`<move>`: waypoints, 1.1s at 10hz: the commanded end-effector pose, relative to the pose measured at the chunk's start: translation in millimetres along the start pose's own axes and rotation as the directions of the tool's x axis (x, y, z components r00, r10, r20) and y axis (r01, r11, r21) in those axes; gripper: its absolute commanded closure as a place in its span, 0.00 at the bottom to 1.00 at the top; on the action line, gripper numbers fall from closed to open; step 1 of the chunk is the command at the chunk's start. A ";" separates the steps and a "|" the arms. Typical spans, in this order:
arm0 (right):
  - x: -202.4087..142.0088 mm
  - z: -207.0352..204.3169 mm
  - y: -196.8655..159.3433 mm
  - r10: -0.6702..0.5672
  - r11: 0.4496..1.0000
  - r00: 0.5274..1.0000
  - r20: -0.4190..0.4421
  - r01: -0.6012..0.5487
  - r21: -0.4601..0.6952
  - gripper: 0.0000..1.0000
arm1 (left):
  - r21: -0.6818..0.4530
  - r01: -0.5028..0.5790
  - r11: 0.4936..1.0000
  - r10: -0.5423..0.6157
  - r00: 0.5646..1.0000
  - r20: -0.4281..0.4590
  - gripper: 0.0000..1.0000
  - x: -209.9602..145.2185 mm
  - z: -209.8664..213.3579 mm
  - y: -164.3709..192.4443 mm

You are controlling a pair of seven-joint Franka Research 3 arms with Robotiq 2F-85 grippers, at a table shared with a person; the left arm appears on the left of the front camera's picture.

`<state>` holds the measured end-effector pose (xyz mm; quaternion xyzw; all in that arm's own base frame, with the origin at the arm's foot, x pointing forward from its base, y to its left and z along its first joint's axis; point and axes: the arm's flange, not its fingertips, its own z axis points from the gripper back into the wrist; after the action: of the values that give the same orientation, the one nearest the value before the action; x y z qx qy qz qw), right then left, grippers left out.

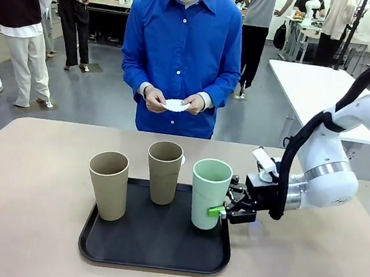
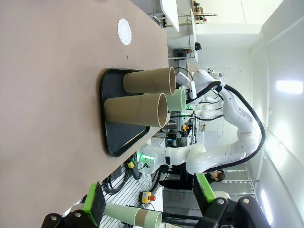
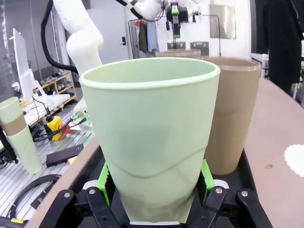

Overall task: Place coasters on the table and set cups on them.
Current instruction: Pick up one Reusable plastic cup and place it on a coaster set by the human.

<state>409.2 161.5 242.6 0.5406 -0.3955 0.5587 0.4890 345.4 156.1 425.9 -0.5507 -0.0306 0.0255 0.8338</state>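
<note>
A pale mint green cup (image 1: 209, 192) (image 3: 149, 137) stands upright at the right end of the black tray (image 1: 155, 246). My right gripper (image 1: 220, 210) (image 3: 155, 187) is shut on its lower part, one green pad on each side. Two tan cups (image 1: 108, 183) (image 1: 164, 171) stand on the tray to its left. One white coaster (image 2: 124, 31) (image 3: 295, 160) lies on the beige table (image 1: 24, 186) beyond the tray. The person's hands hold another coaster (image 1: 175, 105) at waist height. My left gripper (image 2: 148, 199) hangs open and empty, away from the tray.
The person in a blue shirt (image 1: 182, 50) stands at the table's far edge. A white table (image 1: 313, 87) is behind at the right. Bare tabletop lies left, right and in front of the tray.
</note>
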 end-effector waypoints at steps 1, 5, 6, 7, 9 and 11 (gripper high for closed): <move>56.7 13.8 20.7 -0.018 0.998 0.998 0.068 0.022 -0.057 0.77 | -0.003 0.004 1.000 -0.004 1.000 0.004 0.00 -0.2 1.5 -1.0; 157.5 26.5 47.3 0.003 0.982 1.000 0.017 0.000 -0.190 0.77 | -0.003 0.004 1.000 -0.004 1.000 0.004 0.00 -0.2 1.5 -1.0; 161.6 23.7 45.9 -0.030 0.979 1.000 0.005 0.031 -0.202 0.77 | -0.003 0.004 1.000 -0.004 1.000 0.004 0.00 -0.2 1.5 -1.0; 160.0 26.0 43.8 -0.053 0.970 0.999 -0.013 0.049 -0.239 0.77 | -0.003 0.004 1.000 -0.004 1.000 0.004 0.00 -0.2 1.5 -1.0; 166.2 36.3 43.7 0.028 0.988 1.000 0.009 -0.026 -0.154 0.77 | -0.003 0.004 1.000 -0.004 1.000 0.004 0.00 -0.2 1.5 -1.0; 185.6 39.1 19.7 -0.010 0.966 1.000 -0.011 0.007 -0.257 0.17 | -0.003 0.004 1.000 -0.004 1.000 0.004 0.00 -0.2 1.5 -1.0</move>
<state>391.0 136.1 422.1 0.4828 -0.4471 0.5214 0.5433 345.6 156.0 425.8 -0.5506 -0.0304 0.0255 0.8338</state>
